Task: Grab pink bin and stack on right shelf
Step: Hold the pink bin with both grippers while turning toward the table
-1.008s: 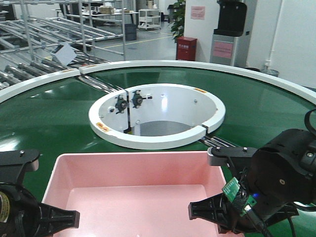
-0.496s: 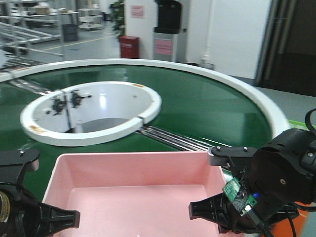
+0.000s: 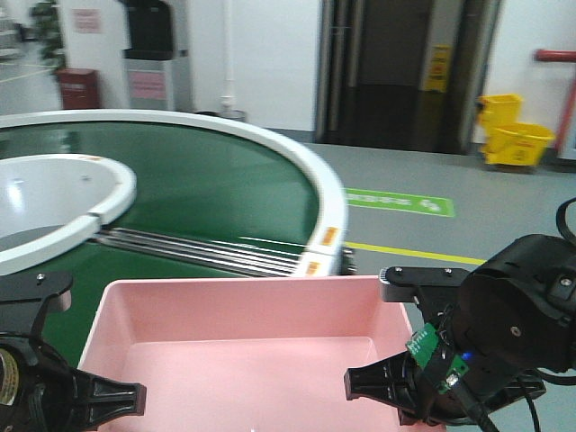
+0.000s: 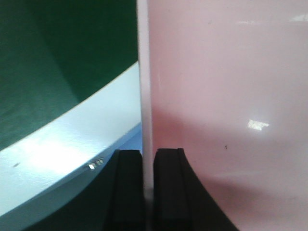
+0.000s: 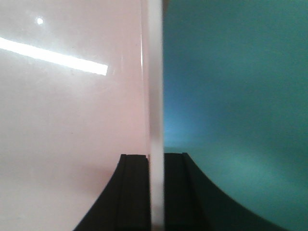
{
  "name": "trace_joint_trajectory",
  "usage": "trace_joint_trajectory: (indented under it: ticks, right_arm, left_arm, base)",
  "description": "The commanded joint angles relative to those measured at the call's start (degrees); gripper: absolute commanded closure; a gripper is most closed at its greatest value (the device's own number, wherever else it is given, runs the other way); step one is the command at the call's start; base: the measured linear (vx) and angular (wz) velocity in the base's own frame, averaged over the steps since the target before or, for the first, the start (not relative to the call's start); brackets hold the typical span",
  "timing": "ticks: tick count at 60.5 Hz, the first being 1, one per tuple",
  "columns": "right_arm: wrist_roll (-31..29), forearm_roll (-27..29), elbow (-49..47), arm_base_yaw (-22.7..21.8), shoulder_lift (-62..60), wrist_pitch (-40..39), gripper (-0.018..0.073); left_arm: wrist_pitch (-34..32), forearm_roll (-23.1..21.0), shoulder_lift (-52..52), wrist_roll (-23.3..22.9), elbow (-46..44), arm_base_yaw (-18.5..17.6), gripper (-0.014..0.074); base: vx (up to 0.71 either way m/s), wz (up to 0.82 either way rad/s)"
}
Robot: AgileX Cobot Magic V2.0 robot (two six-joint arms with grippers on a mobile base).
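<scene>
The pink bin (image 3: pixel 247 351) is held up in front of me, low in the front view, between both arms. My left gripper (image 4: pixel 147 192) is shut on the bin's left wall (image 4: pixel 144 96), one finger inside and one outside. My right gripper (image 5: pixel 155 192) is shut on the bin's right wall (image 5: pixel 154 86) in the same way. The bin's pale-pink inside shows in the left wrist view (image 4: pixel 226 86) and in the right wrist view (image 5: pixel 67 120). The right shelf is out of view.
A round green conveyor (image 3: pixel 207 193) with a white rim (image 3: pixel 319 193) and white inner ring (image 3: pixel 81 216) lies ahead to the left. Grey floor with a green sign (image 3: pixel 396 202) and yellow line lies ahead right. A yellow mop bucket (image 3: pixel 515 142) stands by dark doors (image 3: pixel 396 72).
The whole view has swung to the right: the conveyor and its inner ring slid left, and the doors, floor and yellow bucket came into view. The bin and both grippers kept their hold.
</scene>
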Motion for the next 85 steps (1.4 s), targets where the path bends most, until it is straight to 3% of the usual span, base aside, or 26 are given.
trace_joint_trajectory:
  ticks: [1, 38, 85]
  right_arm:
    - [0.2, -5.5, -1.4, -0.6, -2.4, -0.1, 0.0568]
    - [0.2, -5.5, -1.4, -0.6, -2.4, -0.1, 0.0568]
    - [0.2, -5.3, -1.4, -0.6, -2.4, 0.1, 0.0568]
  left_arm:
    - [-0.5, 3.6, -1.9, -0.4, -1.7, 0.1, 0.0555]
    - [-0.5, 3.6, -1.9, -0.4, -1.7, 0.1, 0.0555]
    - [-0.4, 3.6, -2.0, -0.4, -1.7, 0.1, 0.0555]
  base:
    - [-0.12, -0.69]
    - [-0.05, -0.66]
    - [0.07, -0.42]
